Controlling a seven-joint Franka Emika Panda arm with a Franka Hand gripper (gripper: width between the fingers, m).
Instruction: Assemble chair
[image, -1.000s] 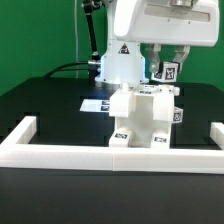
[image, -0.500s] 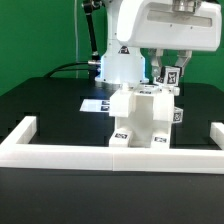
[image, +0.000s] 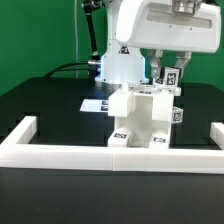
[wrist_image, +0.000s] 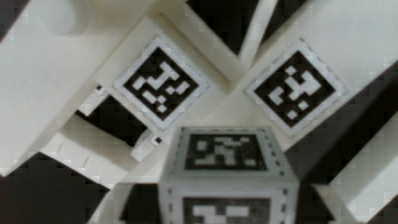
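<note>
A partly built chair (image: 143, 115) stands on a black table (image: 40, 100) against the white frame (image: 60, 150). The gripper (image: 168, 68) pinches a tagged part (image: 168, 74) at the chair's top, exterior view's right. A crooked push could jam the part or shove the chair askew.

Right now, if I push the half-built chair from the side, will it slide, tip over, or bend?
The chair looks like rigid, blocky plastic, so it probably would not bend. Its base is broad and appears to rest against the white border frame, so tipping toward that frame seems unlikely. Pushed sideways, it would probably slide.
</note>
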